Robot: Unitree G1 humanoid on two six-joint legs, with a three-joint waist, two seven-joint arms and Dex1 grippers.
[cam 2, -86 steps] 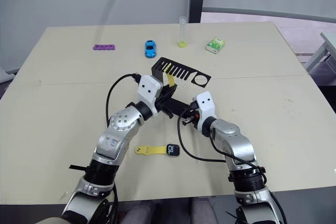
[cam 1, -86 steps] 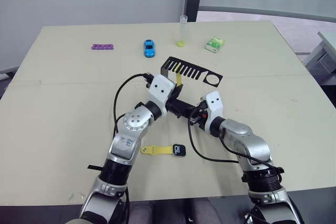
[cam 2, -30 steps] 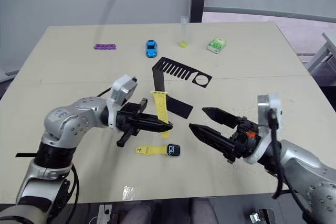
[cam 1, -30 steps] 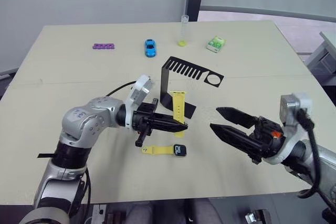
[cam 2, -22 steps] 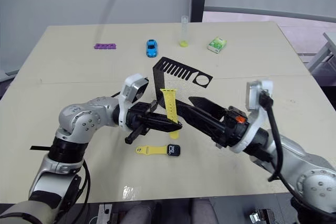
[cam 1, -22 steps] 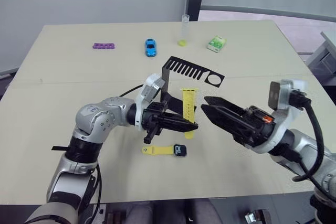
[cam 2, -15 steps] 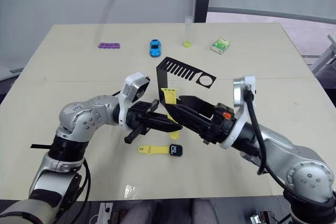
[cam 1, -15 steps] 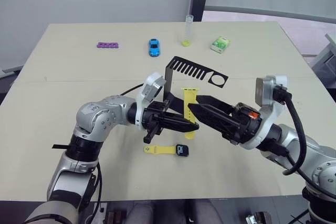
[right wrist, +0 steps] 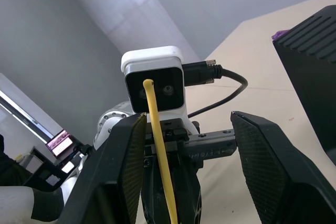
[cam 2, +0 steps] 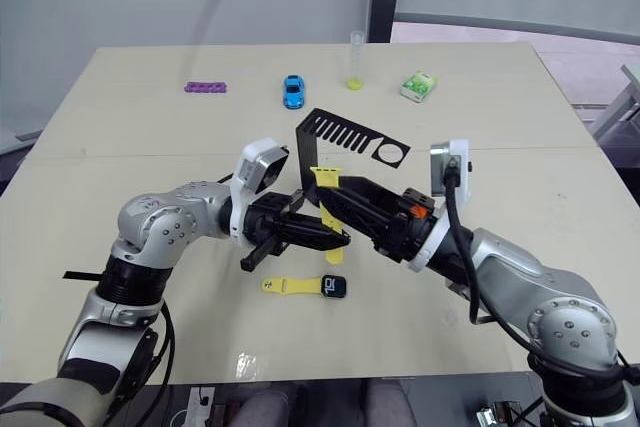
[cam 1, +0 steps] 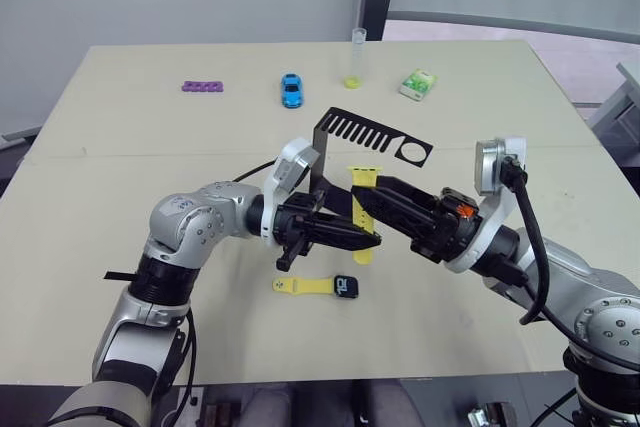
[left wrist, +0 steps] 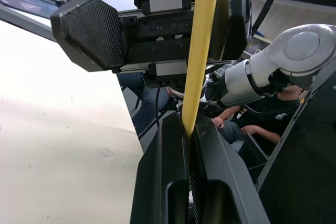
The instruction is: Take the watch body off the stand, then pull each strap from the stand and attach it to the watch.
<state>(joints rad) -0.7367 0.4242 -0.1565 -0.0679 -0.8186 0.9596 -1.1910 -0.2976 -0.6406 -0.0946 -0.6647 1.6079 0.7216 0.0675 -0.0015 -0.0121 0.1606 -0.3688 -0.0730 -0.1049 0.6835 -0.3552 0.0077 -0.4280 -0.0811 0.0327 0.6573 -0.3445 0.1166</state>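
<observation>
My left gripper [cam 1: 370,241] is shut on the lower end of a yellow strap [cam 1: 360,212], which it holds upright above the table. The right gripper [cam 1: 365,192] reaches in from the right, open, with one finger on each side of the strap [right wrist: 157,145] and a gap still showing. In the left wrist view the strap [left wrist: 202,40] rises from between my shut fingers. The watch body [cam 1: 346,285] lies flat on the table below, with another yellow strap [cam 1: 303,286] joined to its left side. The black stand [cam 1: 350,127] stands just behind both grippers.
Along the far edge sit a purple piece [cam 1: 202,86], a blue toy car [cam 1: 291,90], a clear tube with a yellow base [cam 1: 357,59] and a green-white packet [cam 1: 418,84]. A seated person [left wrist: 262,114] is past my right arm.
The right gripper has risen from low near the middle of the table up to the strap, and its fingers have opened to go around it. My left gripper has moved back toward me, keeping the strap.
</observation>
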